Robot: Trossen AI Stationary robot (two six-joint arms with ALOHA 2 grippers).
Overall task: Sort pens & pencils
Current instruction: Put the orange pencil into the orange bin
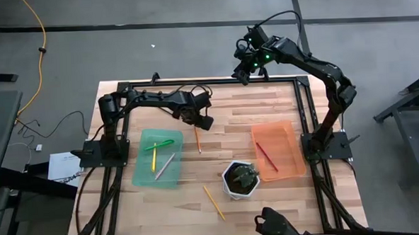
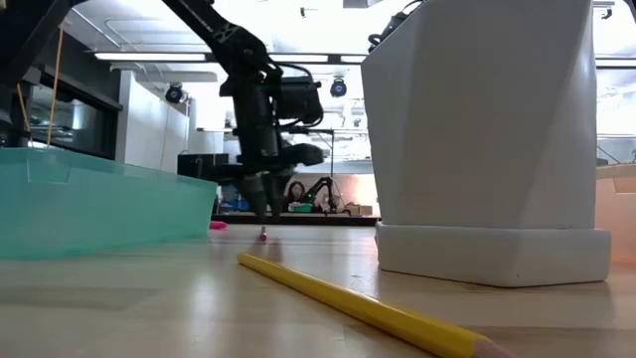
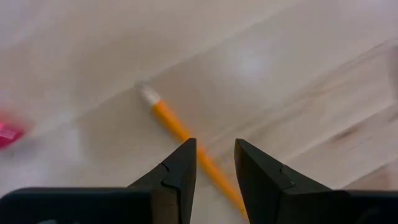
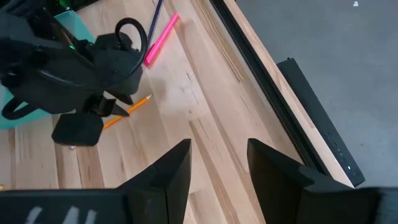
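Note:
An orange pencil (image 1: 197, 139) lies flat on the wooden table, just right of the green tray (image 1: 142, 173). My left gripper (image 3: 214, 152) points down over it, open. Its two fingers stand on either side of the pencil's shaft (image 3: 171, 121), below the sharpened end (image 3: 148, 93); I see no touch. The green tray holds a green pen (image 1: 158, 144), a yellow pen (image 1: 154, 159) and a grey pen (image 1: 165, 165). A pink pen (image 4: 160, 38) lies near the table's far edge. A red-brown pencil (image 1: 266, 156) lies in the orange tray (image 1: 296, 145). My right gripper (image 4: 217, 155) waits open, raised over the far edge.
A white pot (image 1: 230, 191) with a plant stands near the table's middle front. A yellow pencil (image 1: 214, 202) lies on the wood in front of it, also seen up close in the low view (image 2: 368, 308). A black frame (image 1: 304, 99) runs round the table.

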